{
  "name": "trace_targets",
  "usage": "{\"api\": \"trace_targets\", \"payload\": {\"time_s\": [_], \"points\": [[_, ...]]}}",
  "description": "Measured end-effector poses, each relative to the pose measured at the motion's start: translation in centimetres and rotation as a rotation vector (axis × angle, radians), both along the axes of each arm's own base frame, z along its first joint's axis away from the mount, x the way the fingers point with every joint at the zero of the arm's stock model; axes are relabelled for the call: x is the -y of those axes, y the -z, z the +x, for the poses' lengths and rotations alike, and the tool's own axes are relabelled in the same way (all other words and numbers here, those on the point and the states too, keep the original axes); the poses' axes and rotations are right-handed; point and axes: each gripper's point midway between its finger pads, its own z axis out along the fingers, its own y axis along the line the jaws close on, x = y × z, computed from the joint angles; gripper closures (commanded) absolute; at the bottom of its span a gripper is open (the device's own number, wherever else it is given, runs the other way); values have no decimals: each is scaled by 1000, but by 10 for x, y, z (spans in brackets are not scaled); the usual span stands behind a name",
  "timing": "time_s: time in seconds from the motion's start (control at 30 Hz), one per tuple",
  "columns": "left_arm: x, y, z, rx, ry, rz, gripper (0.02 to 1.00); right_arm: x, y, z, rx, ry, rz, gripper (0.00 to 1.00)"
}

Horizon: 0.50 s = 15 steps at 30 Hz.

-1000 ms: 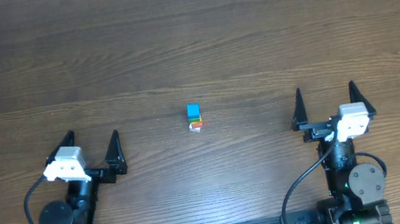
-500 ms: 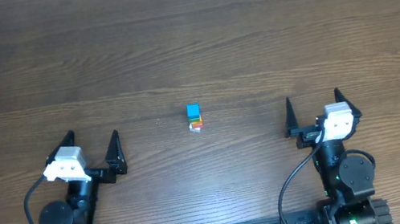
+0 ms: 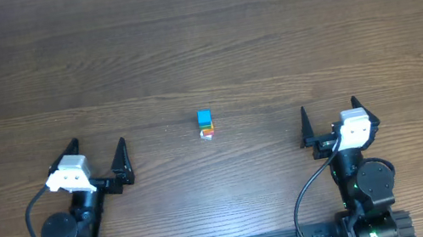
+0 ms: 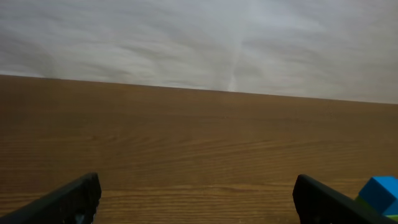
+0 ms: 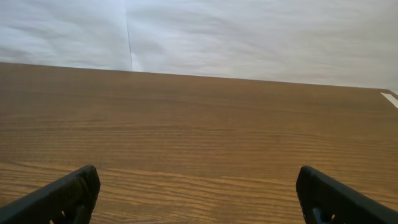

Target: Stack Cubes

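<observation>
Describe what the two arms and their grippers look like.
The left arm and right arm are black with round joint housings. The left gripper and right gripper each have two black, pointed, triangular fingers ahead of a white wrist block. A black cable loops beside each arm from the base.

Seen from above, the stack of cubes (image 3: 206, 125) stands near the middle of my table (image 3: 197, 35), one cube atop another. My left gripper (image 3: 97, 144) sits to its left and my right gripper (image 3: 328, 105) to its right, each well apart from it.
</observation>
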Motion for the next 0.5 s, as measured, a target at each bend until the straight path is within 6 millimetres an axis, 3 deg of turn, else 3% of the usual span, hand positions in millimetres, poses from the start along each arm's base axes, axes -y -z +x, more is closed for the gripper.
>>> {"api": "trace_targets", "payload": {"time_s": [0.5], "points": [[0, 0, 0, 0, 0, 0, 18, 0, 0, 0, 0, 0, 0, 7]]}}
